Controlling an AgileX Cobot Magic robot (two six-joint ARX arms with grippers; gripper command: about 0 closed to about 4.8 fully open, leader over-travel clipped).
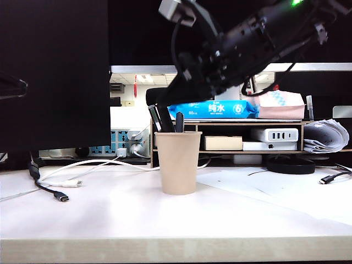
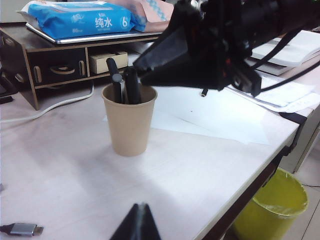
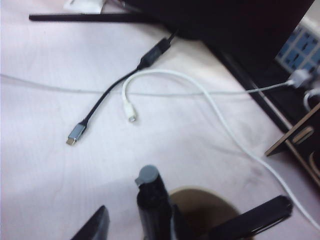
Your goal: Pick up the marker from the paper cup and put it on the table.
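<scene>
Exterior view: black marker (image 1: 165, 118) stands tilted in beige paper cup (image 1: 177, 163).

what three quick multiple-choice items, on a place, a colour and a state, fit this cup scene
1. The paper cup stands:
A. on the wooden shelf
B. on the table
C. in the bin

2. The pack on the shelf is:
A. blue
B. red
C. green

3. The marker is:
A. lying on the table
B. lifted clear of the cup
C. standing in the cup

Answers:
1 B: the paper cup rests on the table, in front of the shelf.
2 A: the pack is bright blue.
3 C: the marker stands in the cup; the right gripper is at the pen tops, and the left gripper is well away from the cup.
</scene>
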